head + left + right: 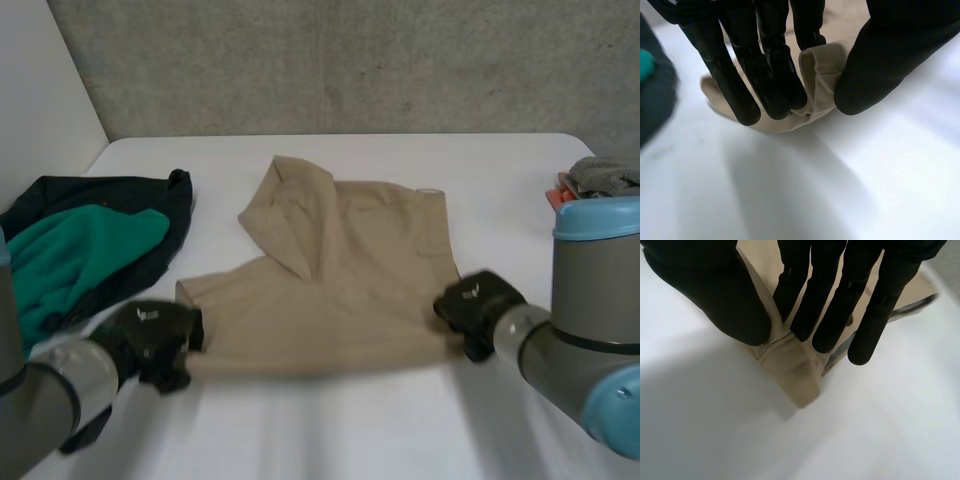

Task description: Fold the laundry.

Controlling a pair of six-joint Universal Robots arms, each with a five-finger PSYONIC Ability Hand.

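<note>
Your left hand [775, 75] pinches a near corner of the tan cloth [822, 70] between fingers and thumb. Your right hand [715, 290] clamps the other near corner the same way. Between them the cloth lies spread on the table [330, 430], with one flap turned over beyond the fingertips. This looks like the straightening step. Next, lay both corners down flat toward the near side, then move the left hand to the bunched far-left part. Outboard of the left hand, a dark-and-green pile [90, 240] waits.
</note>
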